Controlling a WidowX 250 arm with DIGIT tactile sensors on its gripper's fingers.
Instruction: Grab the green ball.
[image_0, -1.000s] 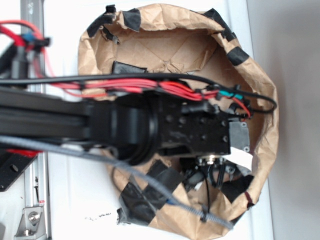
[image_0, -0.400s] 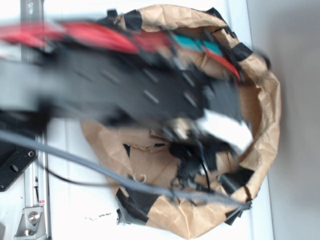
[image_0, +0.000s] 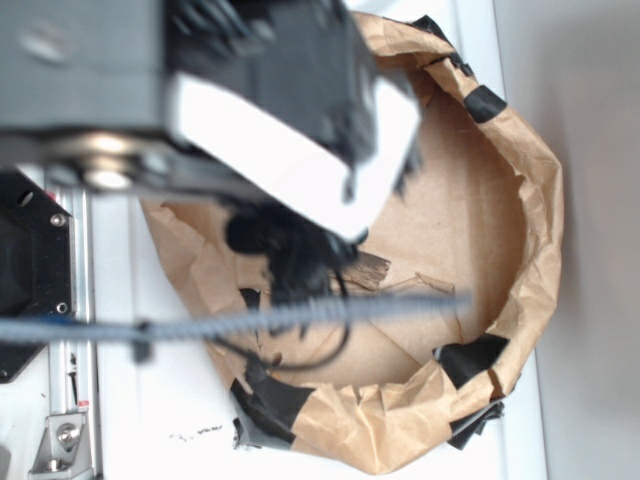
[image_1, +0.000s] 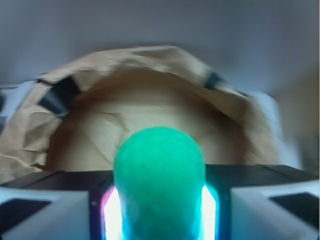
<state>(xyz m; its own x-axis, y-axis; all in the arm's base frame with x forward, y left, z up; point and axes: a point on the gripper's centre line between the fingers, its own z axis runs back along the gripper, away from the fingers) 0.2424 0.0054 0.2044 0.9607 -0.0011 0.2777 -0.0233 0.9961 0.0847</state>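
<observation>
Claw: closed on the green ball, one finger pressed against each flank; the finger pads glow white with a pink and cyan fringe where they meet it.
Green ball: fills the lower middle of the wrist view, rounded top rising above the fingers, held between them and clear of the bag floor seen behind it.
Wrist view only: the grip itself, the ball's colour and its faintly speckled surface; the brown paper bag appears beyond as a blurred arch with black tape patches on its rim.
Exterior view only: the ball is not visible here; the arm's body hides the upper left of the picture, and the claw shows merely as a dark blurred mass below it, its opening impossible to judge from this angle.
Paper bag, exterior: an open crumpled ring lying on a white surface, its inner floor bare and creased, black tape at several points along the edge.
Arm pose: close to the camera and out of focus, reaching in from the left over the bag's upper left rim; a white panel faces the lens.
Cable: a grey sleeved line crossing horizontally in front of the bag.
Mounting rail: metal bracket at the lower left.
</observation>
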